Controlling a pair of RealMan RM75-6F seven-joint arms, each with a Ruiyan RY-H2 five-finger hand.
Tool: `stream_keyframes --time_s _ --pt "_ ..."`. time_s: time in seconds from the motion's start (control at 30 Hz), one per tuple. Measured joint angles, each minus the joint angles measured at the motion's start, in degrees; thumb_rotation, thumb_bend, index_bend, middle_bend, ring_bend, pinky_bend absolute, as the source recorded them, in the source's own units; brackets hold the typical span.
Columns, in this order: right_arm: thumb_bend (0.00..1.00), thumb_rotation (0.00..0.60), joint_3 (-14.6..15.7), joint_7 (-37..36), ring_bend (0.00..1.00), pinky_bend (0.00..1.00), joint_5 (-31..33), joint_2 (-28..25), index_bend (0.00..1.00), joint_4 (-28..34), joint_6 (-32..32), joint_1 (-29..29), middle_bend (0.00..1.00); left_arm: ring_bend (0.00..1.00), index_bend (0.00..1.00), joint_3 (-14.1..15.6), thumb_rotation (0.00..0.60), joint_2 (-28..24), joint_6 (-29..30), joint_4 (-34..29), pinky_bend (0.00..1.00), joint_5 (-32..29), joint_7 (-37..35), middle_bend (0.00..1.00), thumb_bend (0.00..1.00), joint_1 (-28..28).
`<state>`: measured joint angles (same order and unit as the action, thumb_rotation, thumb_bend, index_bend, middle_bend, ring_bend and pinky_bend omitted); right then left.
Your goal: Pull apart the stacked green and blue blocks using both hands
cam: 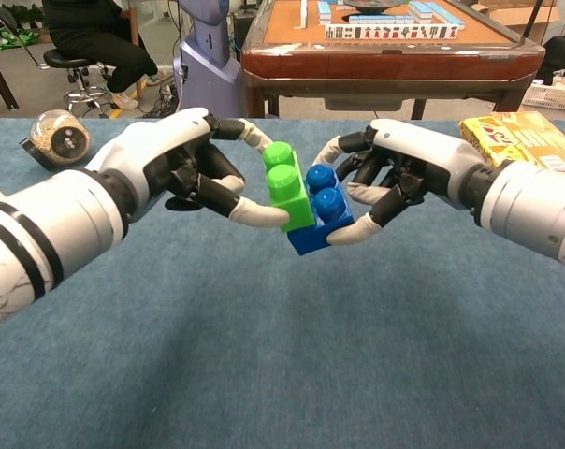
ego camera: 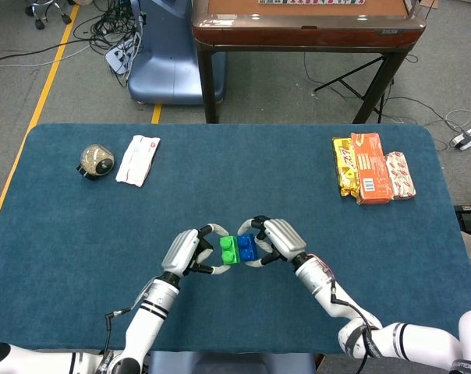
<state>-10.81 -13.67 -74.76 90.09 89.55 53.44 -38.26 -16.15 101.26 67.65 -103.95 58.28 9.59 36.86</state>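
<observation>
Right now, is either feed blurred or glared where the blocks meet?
Chest view: green block and blue block are sharp, evenly lit, with only small glints on the studs; left hand and right hand crisp. Head view: no glare, the seam is too small to judge.

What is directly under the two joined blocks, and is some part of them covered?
Under the green block and blue block only the blue table cloth shows. The left hand and right hand cover their outer sides; the blocks are held clear of the cloth.
</observation>
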Motion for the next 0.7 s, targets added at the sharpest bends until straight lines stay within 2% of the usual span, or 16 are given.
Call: stream_keyframes --time_s 0.33,0.7 --pt "0.42 0.6 0.66 1.34 1.0 1.0 0.26 -0.37 0.7 -0.11 -0.43 -0.05 1.0 1.0 0.58 -0.47 0.6 -0.07 0.24 0.17 1.0 0.05 -0.58 1.0 0.27 -0.25" --pt "0.42 0.6 1.57 4.58 1.0 1.0 1.67 -3.45 0.7 0.35 -1.05 0.55 1.0 1.0 0.58 -1.46 0.6 -2.88 0.62 0.65 1.0 -1.2 -1.15 1.0 0.27 -1.3"
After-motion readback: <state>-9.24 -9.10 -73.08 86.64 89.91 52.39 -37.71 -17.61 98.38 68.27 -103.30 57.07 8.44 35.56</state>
